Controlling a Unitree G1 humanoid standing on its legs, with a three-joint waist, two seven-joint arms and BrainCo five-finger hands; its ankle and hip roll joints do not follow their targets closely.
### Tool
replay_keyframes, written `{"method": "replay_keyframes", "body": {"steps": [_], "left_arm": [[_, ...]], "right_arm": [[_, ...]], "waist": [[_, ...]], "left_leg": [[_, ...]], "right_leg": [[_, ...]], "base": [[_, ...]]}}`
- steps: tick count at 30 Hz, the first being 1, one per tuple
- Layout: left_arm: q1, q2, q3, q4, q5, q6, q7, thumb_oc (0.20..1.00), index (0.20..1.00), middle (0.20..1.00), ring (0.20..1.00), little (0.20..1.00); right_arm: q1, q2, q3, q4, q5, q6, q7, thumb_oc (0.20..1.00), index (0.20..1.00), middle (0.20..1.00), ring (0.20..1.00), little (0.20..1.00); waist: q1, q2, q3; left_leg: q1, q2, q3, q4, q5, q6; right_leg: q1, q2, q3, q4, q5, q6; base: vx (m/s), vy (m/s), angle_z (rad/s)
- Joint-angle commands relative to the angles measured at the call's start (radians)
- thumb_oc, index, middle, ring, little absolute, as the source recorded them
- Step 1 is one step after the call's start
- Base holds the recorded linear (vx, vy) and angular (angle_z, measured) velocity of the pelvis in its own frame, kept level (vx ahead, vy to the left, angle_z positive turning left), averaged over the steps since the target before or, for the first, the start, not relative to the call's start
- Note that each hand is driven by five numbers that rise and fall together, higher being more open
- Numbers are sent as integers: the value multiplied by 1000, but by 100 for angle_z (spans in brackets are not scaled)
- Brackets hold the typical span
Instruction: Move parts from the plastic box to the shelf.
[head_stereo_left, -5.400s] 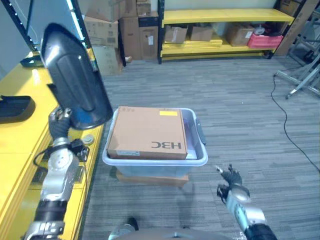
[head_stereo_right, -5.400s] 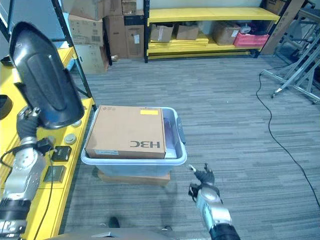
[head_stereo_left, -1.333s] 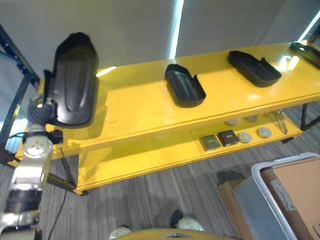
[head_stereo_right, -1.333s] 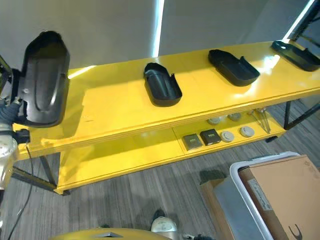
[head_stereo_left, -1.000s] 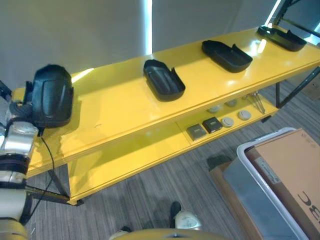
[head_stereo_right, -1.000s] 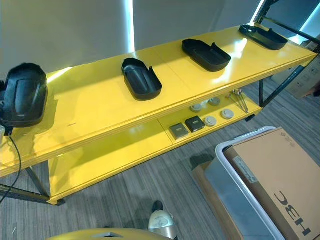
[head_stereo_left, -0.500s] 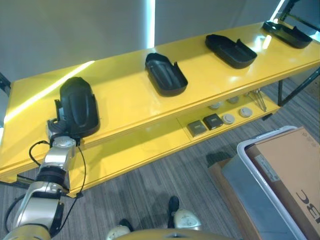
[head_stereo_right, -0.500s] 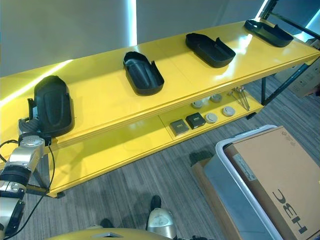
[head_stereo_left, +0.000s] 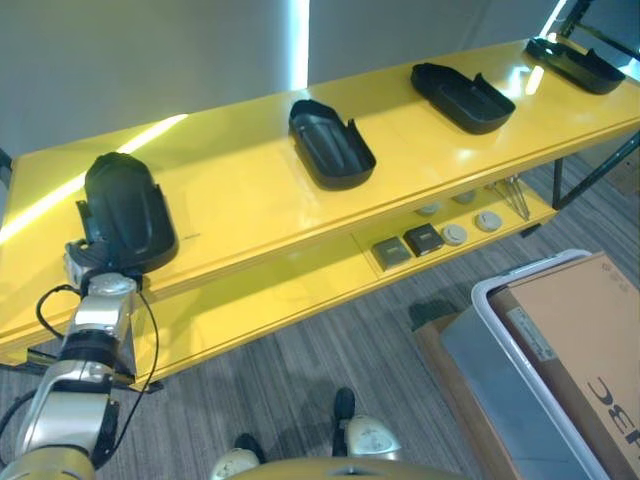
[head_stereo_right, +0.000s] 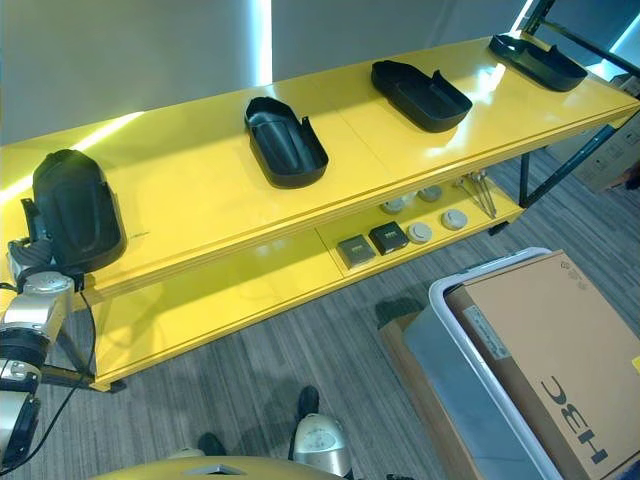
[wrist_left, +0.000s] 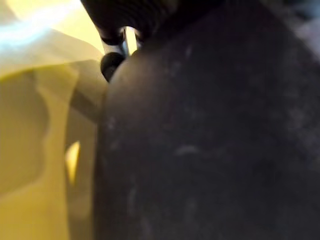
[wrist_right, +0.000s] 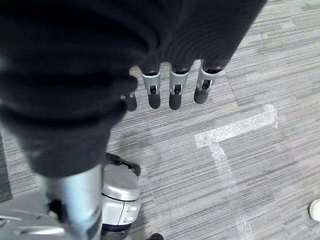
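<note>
A black moulded part (head_stereo_left: 125, 222) lies hollow side down at the left end of the yellow shelf's top board (head_stereo_left: 240, 215). My left hand (head_stereo_left: 93, 272) sits at its near edge; in the left wrist view a finger (wrist_left: 113, 64) hooks the rim of the part (wrist_left: 210, 140). Three more black parts (head_stereo_left: 330, 147) (head_stereo_left: 464, 97) (head_stereo_left: 573, 64) lie spaced along the board to the right. The plastic box (head_stereo_left: 487, 300) stands on the floor at lower right with a cardboard box (head_stereo_left: 590, 345) in it. My right hand (wrist_right: 176, 85) hangs open over the carpet, holding nothing.
The shelf's lower board (head_stereo_left: 270, 300) carries small square plates (head_stereo_left: 408, 245), round discs (head_stereo_left: 470, 228) and thin tools (head_stereo_left: 512, 196). A cardboard piece (head_stereo_left: 450, 350) lies under the plastic box. Pale tape marks (wrist_right: 235, 131) cross the grey carpet.
The view swung from the plastic box to the shelf while my left hand carried the black part there. In the last half second the part and hand shifted left along the top board.
</note>
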Motion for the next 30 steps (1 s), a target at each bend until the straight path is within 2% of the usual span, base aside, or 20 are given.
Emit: {"method": "replay_keyframes", "body": {"steps": [1, 23, 25, 30], "left_arm": [[-76, 75, 26, 67, 28, -22, 22, 200, 200, 200, 200, 200], [-234, 129, -53, 150, 31, -13, 4, 200, 200, 200, 200, 200], [-238, 137, -59, 155, 28, -19, -2, 1000, 1000, 1000, 1000, 1000], [-244, 141, -57, 146, 16, -55, 5, 1000, 1000, 1000, 1000, 1000]], "right_arm": [[8, -18, 29, 10, 22, -4, -3, 1000, 1000, 1000, 1000, 1000], [-22, -43, 46, 17, 51, -35, -10, 1000, 1000, 1000, 1000, 1000], [-24, -46, 45, 15, 46, -30, -4, 1000, 1000, 1000, 1000, 1000], [-23, -43, 48, 23, 41, -39, -3, 1000, 1000, 1000, 1000, 1000]], "waist": [[-1, -1, 15], [-26, -9, 60], [-26, -9, 60], [-23, -8, 59]], "left_leg": [[-85, 62, -27, 100, -52, -1], [-122, 74, -25, 114, -46, -10], [-119, 74, -23, 112, -46, -10], [-116, 73, -25, 109, -45, -11]], "right_leg": [[9, -91, 50, 80, -130, 117], [-21, -87, 75, 75, -128, 111], [-19, -87, 73, 73, -127, 111], [-13, -88, 71, 69, -127, 110]], "base": [[0, 0, 0], [-1, 0, -1], [4, 4, -2], [0, 0, 0]]}}
